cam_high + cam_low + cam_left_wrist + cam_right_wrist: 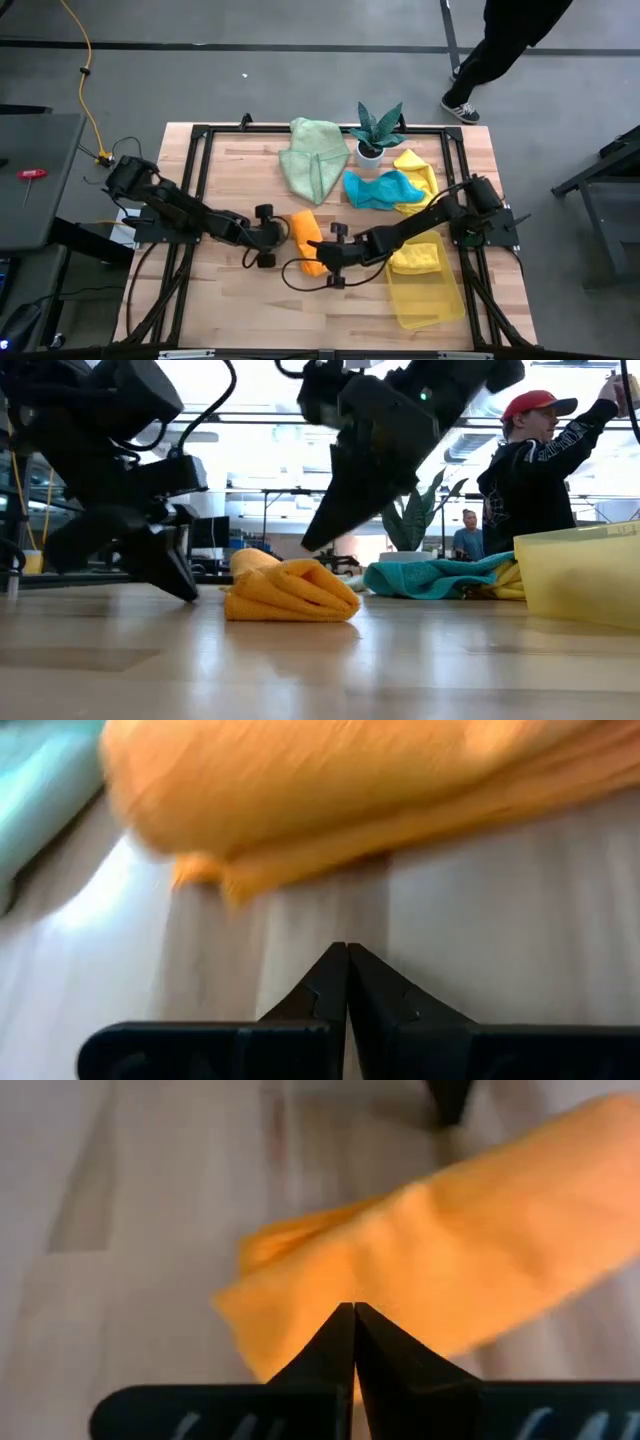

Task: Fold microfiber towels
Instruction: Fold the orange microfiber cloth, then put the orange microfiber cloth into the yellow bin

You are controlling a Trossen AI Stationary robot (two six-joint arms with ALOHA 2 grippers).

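An orange towel (304, 240), folded into a thick strip, lies on the wooden table between my two grippers; it also shows in the low view (290, 592). My left gripper (276, 236) is shut just left of it, its tip (347, 950) short of the towel's edge (300, 860) over bare wood. My right gripper (316, 252) is shut and slants down over the towel's near end (400, 1270), its tip (304, 547) just above the cloth. My right gripper's shut tip (354, 1310) stands over the orange towel's near end, coming from the right and slanting down. I cannot tell whether it touches the cloth. No cloth shows drawn up between the fingers, and the towel lies flat on the table.
A pale green towel (315, 158), a potted plant (378, 130), a teal towel (382, 188) and a yellow towel (417, 172) lie at the far side. A translucent yellow tray (428, 298) at the right holds a folded yellow towel (415, 258). A person (500, 50) stands beyond the far right corner.
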